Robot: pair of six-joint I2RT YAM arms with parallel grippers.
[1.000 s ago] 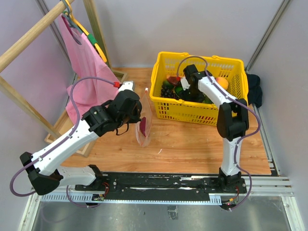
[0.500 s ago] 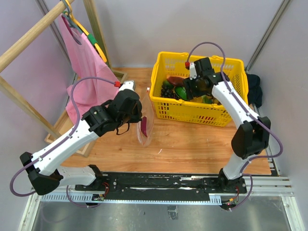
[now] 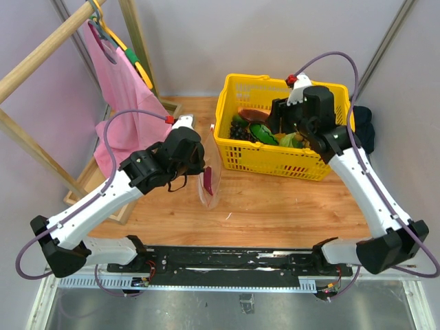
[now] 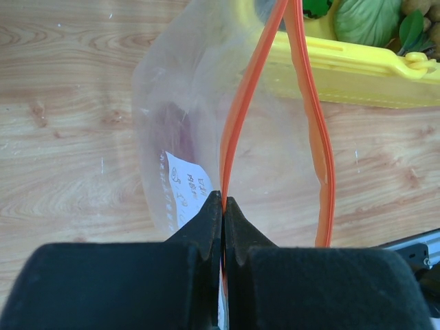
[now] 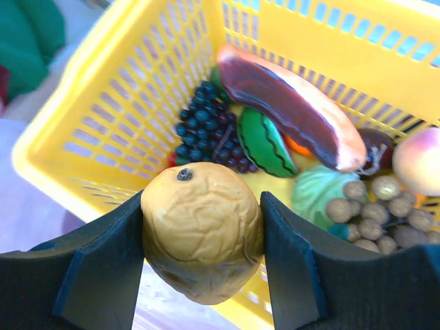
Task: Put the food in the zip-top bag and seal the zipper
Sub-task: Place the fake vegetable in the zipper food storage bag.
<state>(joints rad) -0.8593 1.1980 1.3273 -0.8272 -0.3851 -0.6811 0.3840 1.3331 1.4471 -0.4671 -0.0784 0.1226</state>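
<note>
Beside the yellow basket [image 5: 103, 103], left gripper [image 4: 223, 206] pinches the unsealed zipper [image 4: 316, 137] of the zip-top bag [image 4: 179, 124], 1 purplish piece [image 3: 205, 183] inside; right gripper [image 5: 201, 234] clamps a tan fruit [image 5: 203, 206] over the basket

Pale lilac walls [image 3: 206, 34]; wooden tabletop [image 3: 275, 206]; wooden rack [image 3: 41, 51] left, pink cloth [image 3: 117, 89] hanging.

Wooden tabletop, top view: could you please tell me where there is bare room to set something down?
Bare wooden tabletop lies between the yellow plastic mesh basket's near wall and the black rail, right of the clear plastic zip-top bag. Crowded: the basket's inside, full of toy produce, and left of the bag, under the left arm.
</note>
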